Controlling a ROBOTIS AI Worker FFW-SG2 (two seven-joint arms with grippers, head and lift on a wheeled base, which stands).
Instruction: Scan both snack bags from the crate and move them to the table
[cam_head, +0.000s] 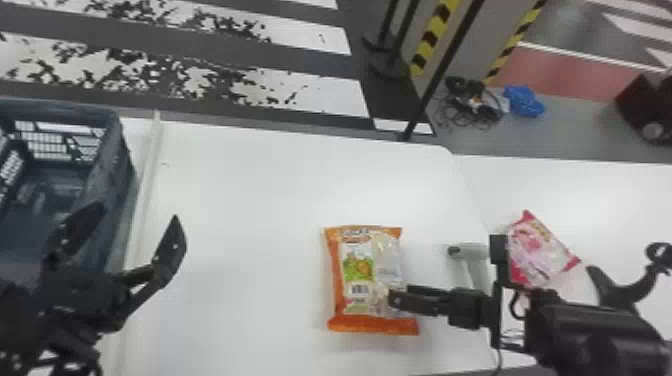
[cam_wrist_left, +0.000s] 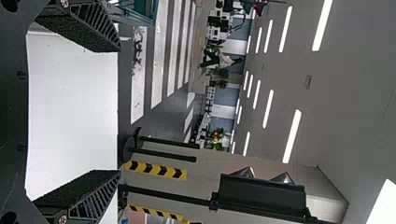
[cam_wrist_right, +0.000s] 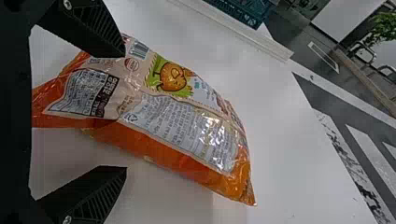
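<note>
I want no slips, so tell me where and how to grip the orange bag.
Probably pinch its near end, coming down from the right with the right gripper: the orange bag lies flat, and that end looks thinner than the plump middle.

On the far left I see the floor's broad white stripes (cam_head: 330, 95), flecked with black patches. Right of them I make out a slim black pole (cam_head: 440, 75) and yellow-and-black striped bands (cam_head: 431, 40). Farther right, I have tangled cables (cam_head: 470, 107) near a bright blue bundle (cam_head: 523, 101), a reddish floor patch (cam_head: 560, 75) and a dark object (cam_head: 647, 107). My left wrist view catches ceiling lights (cam_wrist_left: 292, 136); my right, a leafy plant (cam_wrist_right: 385, 29).
</note>
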